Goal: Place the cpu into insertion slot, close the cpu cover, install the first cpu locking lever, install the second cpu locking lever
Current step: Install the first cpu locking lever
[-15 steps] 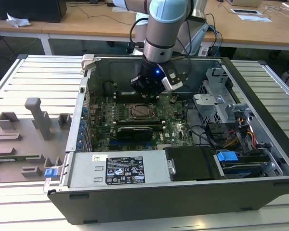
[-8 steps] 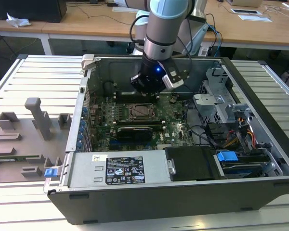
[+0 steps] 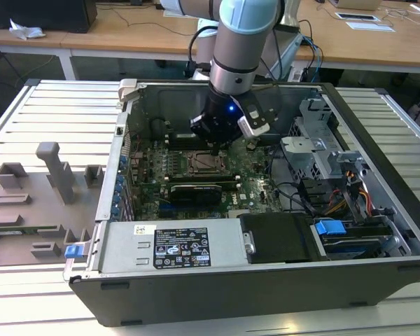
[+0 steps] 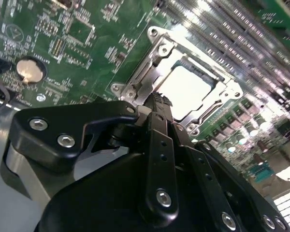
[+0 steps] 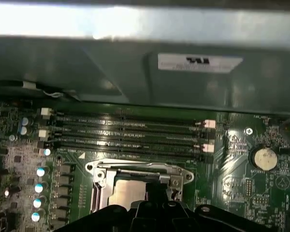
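Arm: we see it reach straight down into the open computer case (image 3: 378, 182).
Jaws: closed, empty, just above the cpu (image 4: 183, 89) seated under the cpu cover (image 4: 157, 53).

The cpu (image 4: 183, 92) apparently lies in the insertion slot (image 4: 157, 67), memory slots (image 5: 130, 137) beside.

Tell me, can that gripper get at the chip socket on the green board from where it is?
Probably yes. The gripper hangs right above the insertion slot inside the open case, with nothing between them. In the second wrist view the cpu sits in the slot just past the fingers.
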